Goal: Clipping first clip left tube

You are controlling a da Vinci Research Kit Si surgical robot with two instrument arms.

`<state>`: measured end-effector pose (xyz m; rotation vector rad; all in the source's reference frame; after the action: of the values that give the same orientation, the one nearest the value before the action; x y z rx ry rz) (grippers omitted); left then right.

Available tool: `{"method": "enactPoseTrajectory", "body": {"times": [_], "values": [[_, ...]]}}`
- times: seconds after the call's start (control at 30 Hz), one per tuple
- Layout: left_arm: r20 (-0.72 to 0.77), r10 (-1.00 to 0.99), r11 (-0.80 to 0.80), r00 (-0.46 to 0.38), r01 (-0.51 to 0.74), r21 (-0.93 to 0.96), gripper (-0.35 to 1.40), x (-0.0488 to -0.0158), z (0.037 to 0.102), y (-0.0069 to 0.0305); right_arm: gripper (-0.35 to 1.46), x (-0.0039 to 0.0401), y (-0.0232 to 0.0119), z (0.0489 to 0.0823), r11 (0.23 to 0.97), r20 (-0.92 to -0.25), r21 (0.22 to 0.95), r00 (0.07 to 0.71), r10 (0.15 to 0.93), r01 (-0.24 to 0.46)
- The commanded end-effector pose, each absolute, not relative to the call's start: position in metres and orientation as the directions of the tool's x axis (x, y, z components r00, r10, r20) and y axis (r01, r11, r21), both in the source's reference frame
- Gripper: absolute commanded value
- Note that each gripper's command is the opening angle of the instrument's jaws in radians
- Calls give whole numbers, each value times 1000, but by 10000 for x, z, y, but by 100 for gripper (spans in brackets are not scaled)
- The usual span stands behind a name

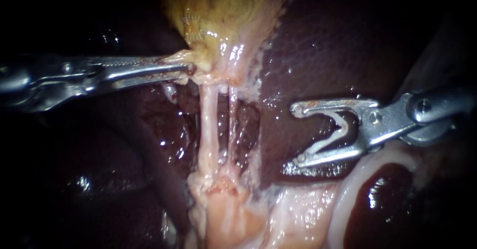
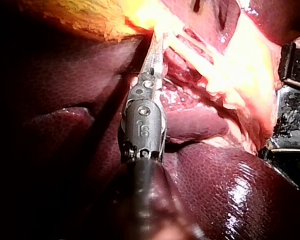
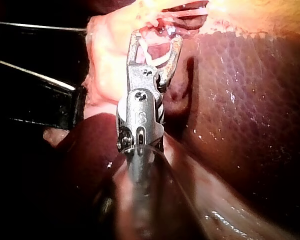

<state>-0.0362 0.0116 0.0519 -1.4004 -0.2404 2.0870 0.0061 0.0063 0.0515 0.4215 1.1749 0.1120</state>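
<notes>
Close view of a dark maroon liver (image 1: 318,45) with a yellowish gallbladder (image 1: 223,10) at the top centre. From the gallbladder's pale lower end, 2 tubes run straight down, side by side, into a mound of pale pink tissue (image 1: 223,214). The left tube (image 1: 208,124) is the thicker, a pale pink cord. The right tube (image 1: 232,112) is a thin strand just beside it, with a narrow dark gap between them.

The left instrument (image 1: 190,70) enters from the left, lying nearly level. Its 2 slim jaws are pressed together on the pale tissue at the gallbladder's lower end, just above the top of the left tube.

The right instrument (image 1: 298,135) enters from the right. Its 2 jaws stand wide apart, their mouth facing the tubes, and they carry an open white V-shaped clip (image 1: 323,143) seated between them, touching both jaws. The jaws and clip lie over the liver, apart from both tubes, with the right tube between the clip and the left tube. Neither tube has a clip on it.

The right wrist view shows the same spread jaws with the white clip inside, pointing at the pale tissue ahead.
</notes>
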Motion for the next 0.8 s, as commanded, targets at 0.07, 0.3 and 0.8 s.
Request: {"method": "enactPoseTrajectory", "body": {"times": [0.07, 0.3, 0.8], "values": [[-777, 574, -799, -258, -385, -463, -35, -359, 517, 117, 50, 61, 63, 516, 917, -870, 378, 390, 302, 131], [-768, 587, -789, -257, -395, -471, -35, -333, 486, 133, 50, 61, 63, 516, 917, -870, 378, 390, 302, 131], [-785, 586, -777, -203, -415, -473, -35, -293, 419, 141, 50, 63, 63, 514, 917, -869, 378, 390, 303, 130]]}}
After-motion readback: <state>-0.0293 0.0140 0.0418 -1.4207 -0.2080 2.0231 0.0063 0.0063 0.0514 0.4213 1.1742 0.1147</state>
